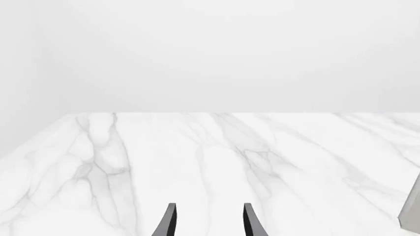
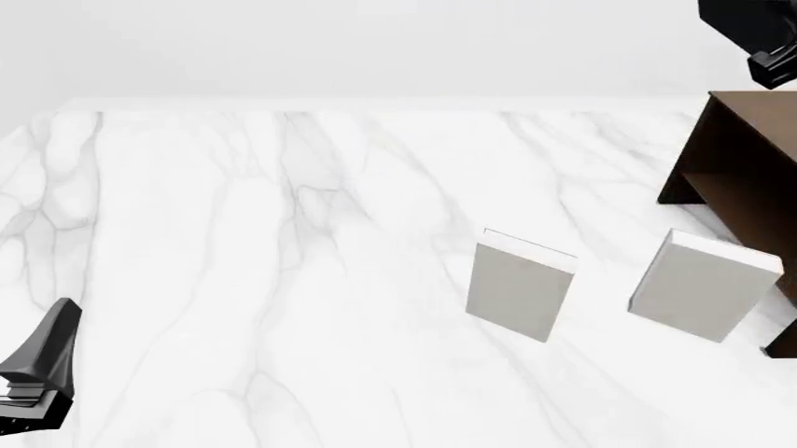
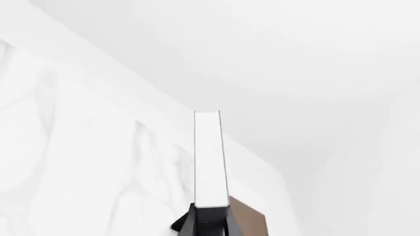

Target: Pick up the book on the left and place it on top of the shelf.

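The book (image 3: 210, 162) shows edge-on in the right wrist view, with white page edges between thin dark covers. My right gripper (image 3: 210, 219) is shut on its lower end and holds it in the air. A corner of the dark brown shelf (image 3: 248, 220) lies just below it. In the front view the right gripper (image 2: 770, 58) and the dark book form one dark shape at the top right, above the shelf (image 2: 748, 140). My left gripper (image 1: 210, 223) is open and empty, low over the table at the near left (image 2: 37, 369).
Two light grey-white books stand upright on the marble table (image 2: 249, 233), one in the middle (image 2: 521, 285) and one close to the shelf's front (image 2: 701, 285). A grey book edge (image 1: 412, 209) shows in the left wrist view.
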Robot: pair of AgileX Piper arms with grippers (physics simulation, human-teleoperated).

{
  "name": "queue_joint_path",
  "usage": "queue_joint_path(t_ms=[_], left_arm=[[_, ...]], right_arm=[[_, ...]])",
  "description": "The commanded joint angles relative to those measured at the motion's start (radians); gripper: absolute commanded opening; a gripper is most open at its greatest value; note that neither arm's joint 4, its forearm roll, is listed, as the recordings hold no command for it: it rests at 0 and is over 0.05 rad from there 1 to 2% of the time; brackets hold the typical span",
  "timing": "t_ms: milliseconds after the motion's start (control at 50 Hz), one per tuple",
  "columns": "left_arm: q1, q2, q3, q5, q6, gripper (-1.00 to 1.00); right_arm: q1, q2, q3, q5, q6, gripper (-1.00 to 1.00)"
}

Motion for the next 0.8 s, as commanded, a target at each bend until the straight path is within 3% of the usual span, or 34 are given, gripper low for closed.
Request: queue_joint_path(t_ms=[20,800], left_arm=[[0.000,0.000,0.000,0.000,0.000,1.00],[0.000,0.000,0.000,0.000,0.000,1.00]], right_arm=[[-0.049,-0.038,-0.018,0.022,0.007,-1.00],[-0.220,-0.019,0.023,-0.032,-0.092,-1.00]])
